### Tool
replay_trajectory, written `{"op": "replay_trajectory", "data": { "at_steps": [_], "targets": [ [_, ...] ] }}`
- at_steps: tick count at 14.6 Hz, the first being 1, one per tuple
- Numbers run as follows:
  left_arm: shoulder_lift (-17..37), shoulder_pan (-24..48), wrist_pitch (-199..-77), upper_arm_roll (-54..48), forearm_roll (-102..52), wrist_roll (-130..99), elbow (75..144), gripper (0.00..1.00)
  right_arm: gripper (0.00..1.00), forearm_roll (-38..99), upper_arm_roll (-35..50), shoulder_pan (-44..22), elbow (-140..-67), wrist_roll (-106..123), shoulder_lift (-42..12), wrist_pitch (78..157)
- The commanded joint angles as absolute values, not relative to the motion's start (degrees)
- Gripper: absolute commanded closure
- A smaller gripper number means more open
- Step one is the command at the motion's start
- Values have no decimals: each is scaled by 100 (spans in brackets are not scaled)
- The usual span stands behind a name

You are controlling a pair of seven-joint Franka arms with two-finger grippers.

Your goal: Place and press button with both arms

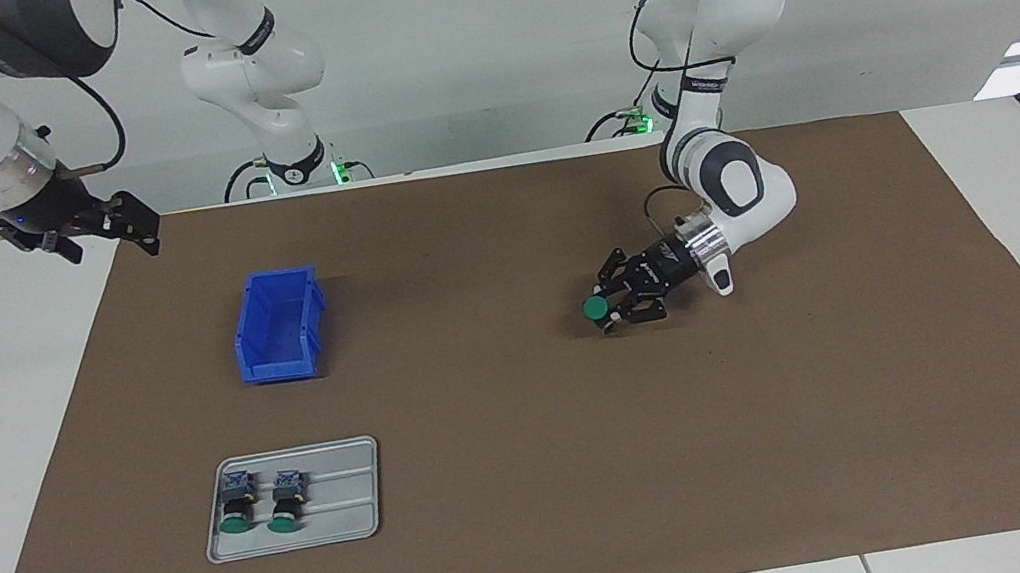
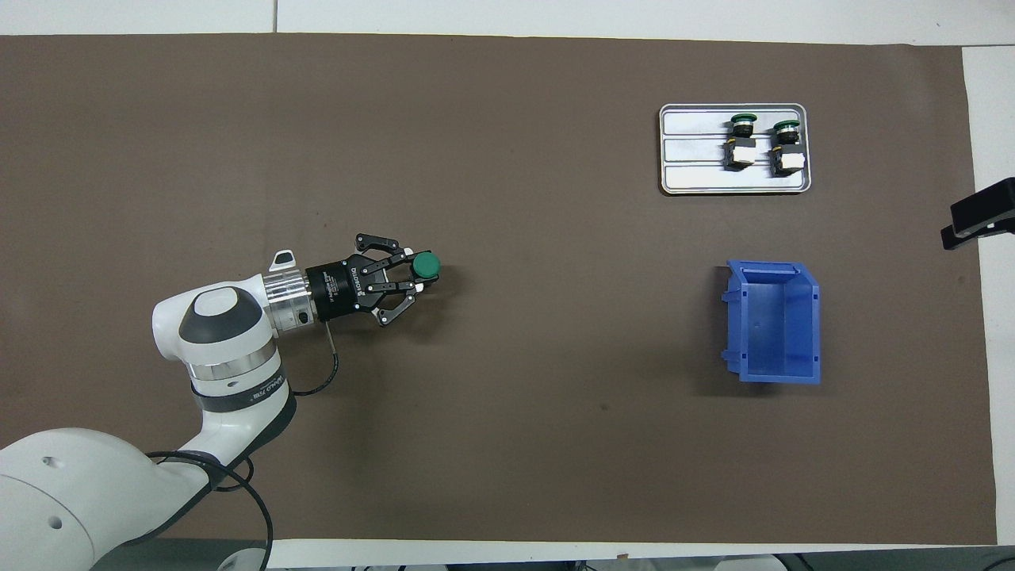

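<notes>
Green mushroom-capped push button [image 1: 594, 308], barrel hidden within the opening left tool [image 1: 610, 310], low over brown-matted worktop [image 1: 540, 484]; right tool [image 1: 118, 224] open, waiting near blue plastic bin [image 1: 278, 326]; two like buttons on grey tray [image 1: 354, 492].

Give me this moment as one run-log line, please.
left tool: opening around button, low over mat | right tool: open, waiting raised | tray: two buttons
</notes>
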State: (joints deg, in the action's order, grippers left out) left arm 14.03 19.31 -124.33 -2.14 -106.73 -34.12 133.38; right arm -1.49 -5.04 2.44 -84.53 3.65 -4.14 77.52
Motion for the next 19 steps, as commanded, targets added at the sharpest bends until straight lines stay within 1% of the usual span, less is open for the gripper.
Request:
{"op": "replay_trajectory", "data": {
  "at_steps": [1,2,3,4,6,8,10,13,16,19],
  "targets": [
    [1354,1899,-12357,-167,-10793,-3270,13474,45,1,-167,-492,264,-8657,483,-246,7822],
    [1345,1864,-12357,-167,-10793,-3270,13508,32,1,-167,-492,264,-8657,483,-246,7822],
    [1327,1820,-12323,-167,-10784,-3287,13509,23,1,-167,-492,264,-8657,483,-246,7822],
    [1318,1811,-12331,-167,-10784,-3278,13509,0,1,-176,-492,264,-8657,483,-246,7822],
    [1292,1819,-12383,-150,-10784,-3278,13509,0,1,-167,-492,264,-8657,483,-246,7822],
    [1134,1819,-12541,-149,-10784,-3392,13509,0,1,-176,-492,264,-8657,483,-246,7822],
    [819,1942,-12988,-158,-10775,-3541,13578,0,1,-167,-492,264,-8657,483,-246,7822],
    [529,2039,-13314,-149,-10749,-3770,13614,0,1,-167,-492,264,-8657,483,-246,7822],
    [264,2232,-13947,-149,-10653,-3761,13562,0,1,-176,-492,264,-8657,483,-246,7822],
    [53,2206,-13913,-149,-9549,-3797,13562,0,1,-176,-492,264,-8657,483,-246,7822]
  ]
}}
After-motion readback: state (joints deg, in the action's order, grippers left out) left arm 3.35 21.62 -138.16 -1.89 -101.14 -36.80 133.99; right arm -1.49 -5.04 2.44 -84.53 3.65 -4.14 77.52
